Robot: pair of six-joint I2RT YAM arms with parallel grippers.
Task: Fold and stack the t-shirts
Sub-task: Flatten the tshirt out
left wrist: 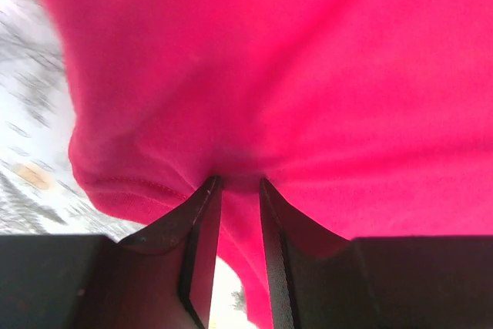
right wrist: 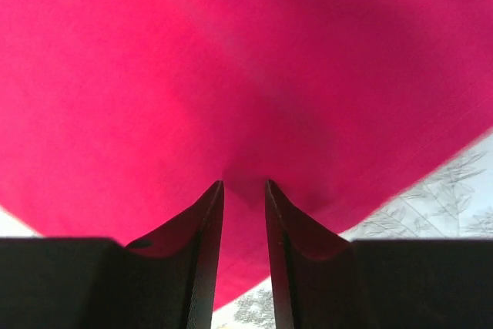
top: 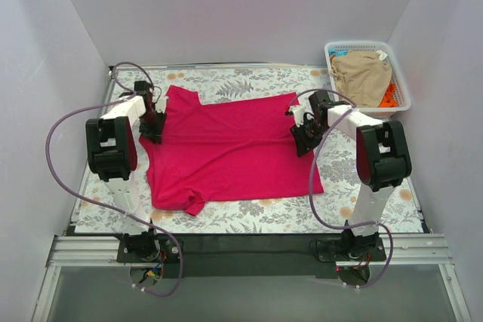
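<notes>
A crimson-pink t-shirt [top: 226,152] lies spread across the floral table. My left gripper [top: 153,127] is at the shirt's left edge, part open over its cloth near a hem [left wrist: 239,182]. My right gripper [top: 303,135] is at the shirt's right edge, part open over its cloth [right wrist: 244,184]. The pink shirt [left wrist: 308,75] fills the left wrist view and the right wrist view [right wrist: 231,67]. A tan-beige t-shirt [top: 364,75] lies in the white basket [top: 404,88] at the back right, with orange cloth [top: 389,96] under it.
The floral tablecloth [top: 249,216] shows in front of the shirt and behind it [top: 249,81]. White walls close in the left, back and right. A black rail [top: 241,246] runs along the near edge. Purple cables loop from both arms.
</notes>
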